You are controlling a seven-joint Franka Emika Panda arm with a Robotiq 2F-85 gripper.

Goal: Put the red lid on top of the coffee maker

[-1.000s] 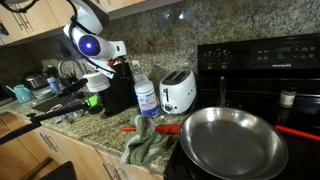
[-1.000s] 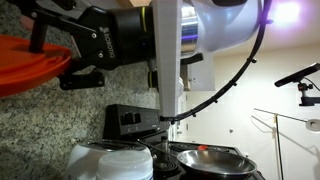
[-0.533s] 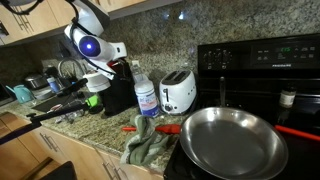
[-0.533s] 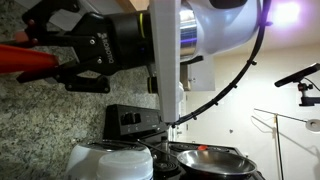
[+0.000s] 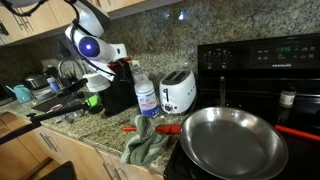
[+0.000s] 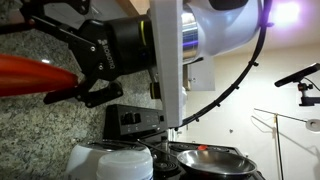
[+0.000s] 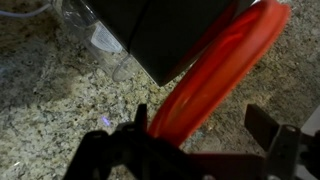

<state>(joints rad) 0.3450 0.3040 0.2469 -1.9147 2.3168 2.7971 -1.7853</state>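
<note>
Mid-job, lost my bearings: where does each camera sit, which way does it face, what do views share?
Exterior view: before the counter, facing the backsplash; coffee maker, toaster, pan; arm upper left.
Exterior view: close beside the arm, looking over toaster and pan; open gripper and tilted red lid at left.
Wrist view: looks mostly level past the gripper at the lid, coffee maker and backsplash.
Shared: toaster and pan in both exterior views; the lid in an exterior view and the wrist view.
</note>
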